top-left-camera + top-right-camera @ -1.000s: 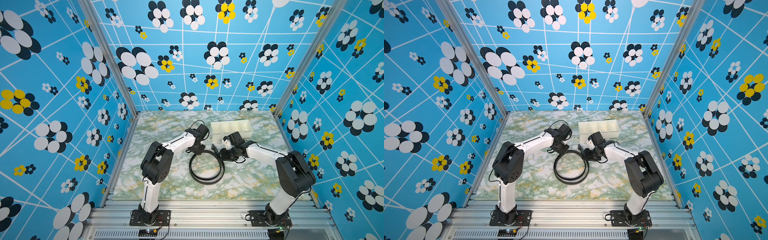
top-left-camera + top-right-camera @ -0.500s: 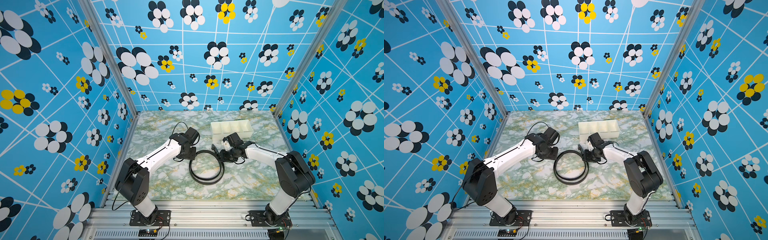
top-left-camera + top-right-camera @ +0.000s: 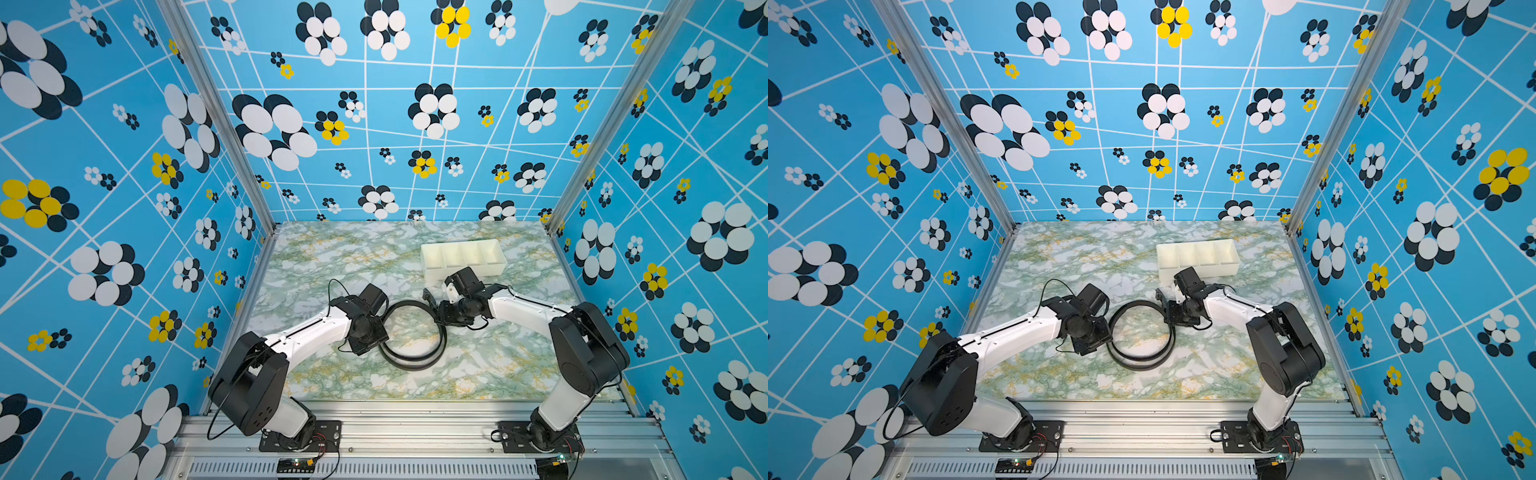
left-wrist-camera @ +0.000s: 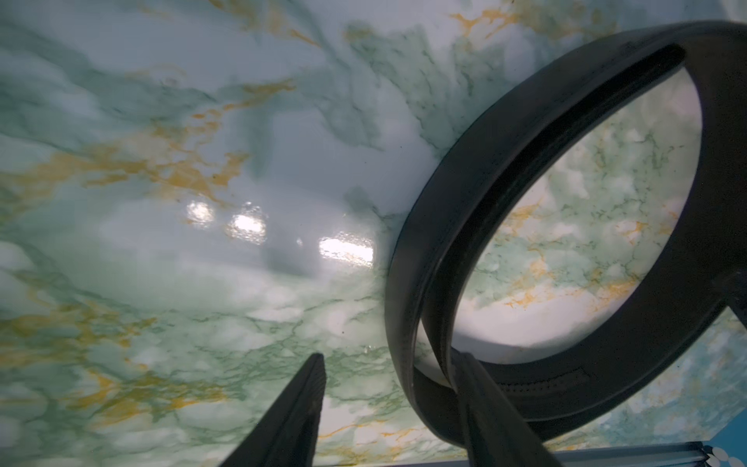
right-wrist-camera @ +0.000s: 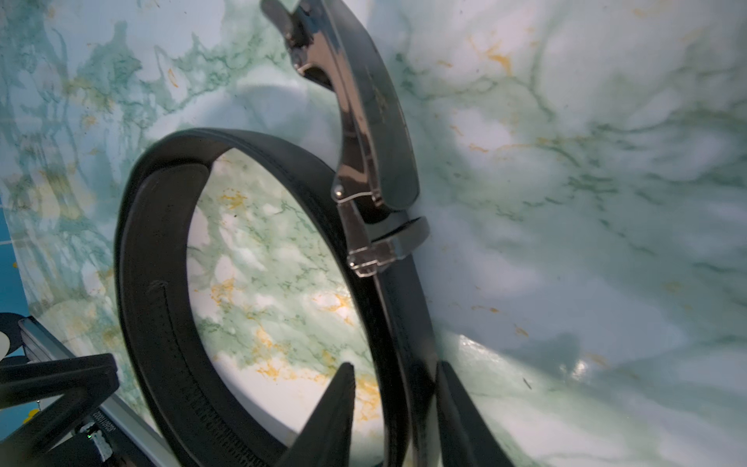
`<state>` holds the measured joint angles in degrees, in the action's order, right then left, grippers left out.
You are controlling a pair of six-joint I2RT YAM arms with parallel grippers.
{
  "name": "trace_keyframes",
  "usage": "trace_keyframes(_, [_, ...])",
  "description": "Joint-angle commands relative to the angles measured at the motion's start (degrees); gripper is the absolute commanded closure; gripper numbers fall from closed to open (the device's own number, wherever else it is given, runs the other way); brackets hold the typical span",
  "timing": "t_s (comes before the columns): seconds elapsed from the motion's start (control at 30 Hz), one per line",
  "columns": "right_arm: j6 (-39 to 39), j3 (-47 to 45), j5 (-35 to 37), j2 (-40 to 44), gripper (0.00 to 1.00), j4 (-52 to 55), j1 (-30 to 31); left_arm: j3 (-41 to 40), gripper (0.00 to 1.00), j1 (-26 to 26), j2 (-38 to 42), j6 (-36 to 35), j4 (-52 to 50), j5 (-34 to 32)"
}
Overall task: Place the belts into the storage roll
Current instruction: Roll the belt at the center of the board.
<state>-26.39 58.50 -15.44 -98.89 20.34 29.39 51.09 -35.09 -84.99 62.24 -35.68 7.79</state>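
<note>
Green-and-gold marbled table [image 3: 316, 266] carries a loosely coiled black belt [image 3: 411, 365] standing on edge mid-surface, with a cream four-compartment tray [image 3: 490, 268] farther back, apart.

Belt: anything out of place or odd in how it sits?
Yes. The belt stands on edge on the marble table as a loose double loop, turns sprung apart, buckle jutting outside the ring. It looks far wider than any compartment of the empty divider tray.

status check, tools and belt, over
left tool open beside belt coil. right tool open, astride strap near buckle. belt on table, tray empty. nothing blocking.
</note>
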Motion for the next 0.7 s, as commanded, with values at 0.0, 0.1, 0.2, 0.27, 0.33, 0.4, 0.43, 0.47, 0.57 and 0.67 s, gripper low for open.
trace_keyframes(0.0, [-0.94,-1.01,0.50,0.88,0.64,0.03,0.36,-0.20,0.45,-0.90,-1.27,4.41,3.72,0.35])
trace_keyframes(0.1, [-1.25,-1.11,0.41,1.20,0.64,-0.12,0.49,-0.05,0.45,-1.10,-1.93,5.34,4.72,-0.80])
trace_keyframes(0.2, [-1.51,-1.37,0.15,1.66,0.65,-0.45,0.67,0.96,0.46,-1.29,-3.20,5.06,4.61,-2.06])
trace_keyframes(0.27, [-1.96,-1.91,0.06,2.24,0.65,-0.80,0.67,1.77,0.49,-1.43,-4.41,4.33,4.06,-2.08])
trace_keyframes(0.33, [-2.22,-2.26,0.32,2.96,0.65,-1.05,0.67,2.64,0.53,-1.47,-6.05,2.63,3.66,-2.06])
trace_keyframes(0.4, [-1.79,-2.06,0.37,3.72,0.64,-0.80,0.67,3.20,0.75,-1.47,-7.68,0.78,3.00,-2.77])
trace_keyframes(0.43, [-1.20,-1.71,0.97,4.08,0.63,-0.02,0.67,3.55,0.81,-1.48,-8.42,-0.15,2.55,-3.38])
trace_keyframes(0.47, [-0.97,-1.27,1.70,4.48,0.63,0.67,0.54,3.82,0.82,-1.44,-9.08,-0.90,1.98,-4.03])
trace_keyframes(0.57, [-0.52,-0.63,1.35,5.76,0.61,1.53,-0.10,5.40,0.83,-1.30,-11.33,-4.01,-0.11,-5.22])
trace_keyframes(0.67, [-1.04,-0.32,1.27,6.63,0.60,1.60,-0.74,7.88,0.83,-1.19,-13.28,-7.43,-3.10,-6.63])
